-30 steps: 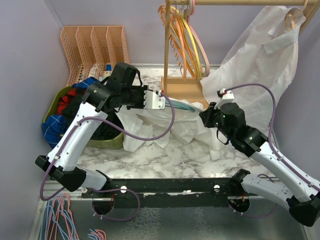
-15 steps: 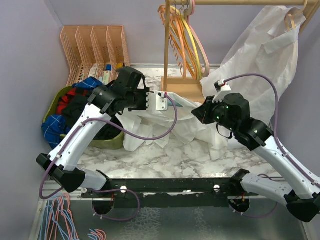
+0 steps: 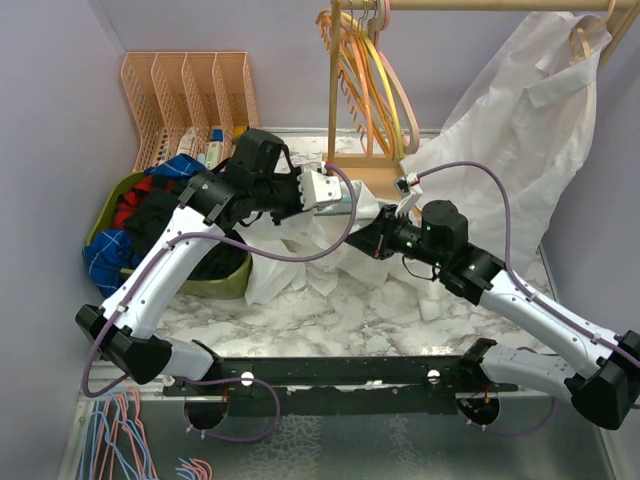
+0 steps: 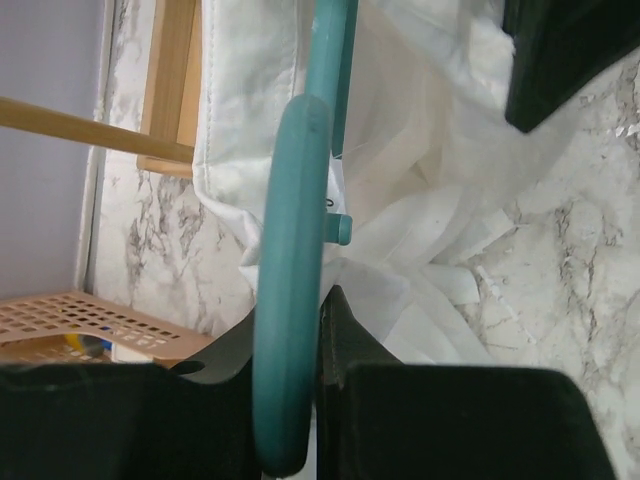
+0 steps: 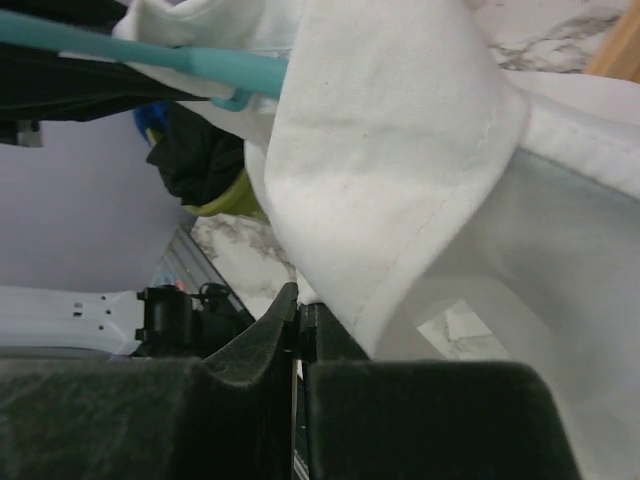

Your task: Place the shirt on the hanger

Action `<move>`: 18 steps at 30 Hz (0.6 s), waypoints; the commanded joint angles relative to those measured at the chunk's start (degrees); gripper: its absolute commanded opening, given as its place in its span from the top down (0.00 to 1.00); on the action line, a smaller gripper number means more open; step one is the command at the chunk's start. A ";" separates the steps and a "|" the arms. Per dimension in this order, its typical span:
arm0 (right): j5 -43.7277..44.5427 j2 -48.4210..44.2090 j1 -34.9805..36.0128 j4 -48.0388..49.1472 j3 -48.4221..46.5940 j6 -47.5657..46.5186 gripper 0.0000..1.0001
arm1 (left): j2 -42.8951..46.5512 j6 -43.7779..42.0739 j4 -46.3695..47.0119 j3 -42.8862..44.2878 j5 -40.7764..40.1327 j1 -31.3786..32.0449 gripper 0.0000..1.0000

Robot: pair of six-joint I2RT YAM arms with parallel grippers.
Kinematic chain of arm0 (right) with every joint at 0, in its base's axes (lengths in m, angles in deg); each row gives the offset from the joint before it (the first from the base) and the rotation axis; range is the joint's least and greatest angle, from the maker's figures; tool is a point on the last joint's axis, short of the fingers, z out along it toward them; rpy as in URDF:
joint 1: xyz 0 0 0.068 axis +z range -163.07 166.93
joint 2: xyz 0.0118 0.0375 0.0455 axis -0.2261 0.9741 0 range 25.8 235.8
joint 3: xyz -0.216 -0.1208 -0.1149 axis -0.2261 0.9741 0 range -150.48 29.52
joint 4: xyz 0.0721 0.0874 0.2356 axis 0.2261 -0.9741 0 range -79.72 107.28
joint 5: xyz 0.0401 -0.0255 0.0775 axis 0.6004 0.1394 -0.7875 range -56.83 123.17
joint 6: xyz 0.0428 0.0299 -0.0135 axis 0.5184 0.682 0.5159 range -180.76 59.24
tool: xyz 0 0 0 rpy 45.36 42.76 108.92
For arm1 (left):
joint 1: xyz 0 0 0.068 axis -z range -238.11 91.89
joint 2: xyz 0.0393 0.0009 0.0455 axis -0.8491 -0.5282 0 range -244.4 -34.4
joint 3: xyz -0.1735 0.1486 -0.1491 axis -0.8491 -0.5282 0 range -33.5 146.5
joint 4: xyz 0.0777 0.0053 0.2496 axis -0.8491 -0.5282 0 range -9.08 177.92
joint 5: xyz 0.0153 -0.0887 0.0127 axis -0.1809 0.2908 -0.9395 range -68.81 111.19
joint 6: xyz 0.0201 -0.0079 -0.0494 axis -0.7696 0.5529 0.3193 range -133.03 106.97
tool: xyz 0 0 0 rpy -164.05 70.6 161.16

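Teal hanger [image 4: 293,300] is clamped in my left jaws, raised off the surface [image 3: 380,310] as a fixed anchor. My right jaws pinch the shirt [image 5: 400,150] edge beside it, having pulled fabric over the hanger arm.

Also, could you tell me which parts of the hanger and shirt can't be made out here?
Hanger hook: top external view, hidden by the left end effector and shirt.
Hanger's far end: right wrist view, covered by shirt.
Shirt's sleeves: all views, lost in crumpled folds.
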 commanded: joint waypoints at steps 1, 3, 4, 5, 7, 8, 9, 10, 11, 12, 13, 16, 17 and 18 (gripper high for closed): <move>1.21 0.72 5.49 12.75 2.80 3.16 0.99 | 0.06 7.38 7.94 -0.34 7.17 -1.35 1.00; 2.91 1.06 7.69 15.94 4.26 3.56 0.99 | -0.10 8.55 8.39 -0.65 8.48 -1.96 1.00; 3.15 1.43 8.43 16.85 4.65 3.74 0.99 | -0.12 8.83 8.71 -1.00 8.44 -2.16 1.00; 3.40 1.79 8.88 17.10 4.84 3.78 0.99 | 0.02 8.91 8.99 -1.40 7.88 -2.27 1.00; 4.00 2.31 9.33 16.83 5.20 3.96 0.99 | 0.44 8.35 9.42 -2.36 6.90 -2.39 1.00; 4.82 2.10 9.57 16.70 5.53 3.93 0.99 | 0.55 8.04 9.39 -2.69 6.88 -2.40 1.00; 5.86 1.60 9.79 16.72 6.22 3.93 0.98 | 0.70 7.97 9.25 -3.11 7.14 -2.40 1.00; 7.10 0.82 9.89 16.84 7.12 3.92 0.91 | 0.90 7.91 9.01 -3.40 7.80 -2.47 1.00; 8.54 -0.48 9.93 16.84 8.06 3.66 0.78 | 1.06 7.78 8.57 -3.81 8.58 -2.48 1.00; 10.11 -2.07 10.00 16.66 9.07 3.05 0.63 | 1.42 7.39 8.13 -4.15 9.32 -2.49 1.00; 11.76 -4.05 10.00 16.09 9.83 2.14 0.49 | 1.63 6.88 7.60 -4.53 9.71 -2.44 1.00; 14.88 -10.58 10.00 13.38 10.94 -2.84 0.02 | 2.56 4.21 4.93 -5.28 9.71 -2.49 1.00; 14.50 -12.52 10.00 12.74 11.34 -4.82 0.00 | 2.78 3.23 3.66 -5.38 9.81 -2.47 1.00; 13.03 -14.15 10.00 12.21 11.80 -7.11 0.01 | 2.97 2.13 2.40 -5.49 10.40 -2.43 1.00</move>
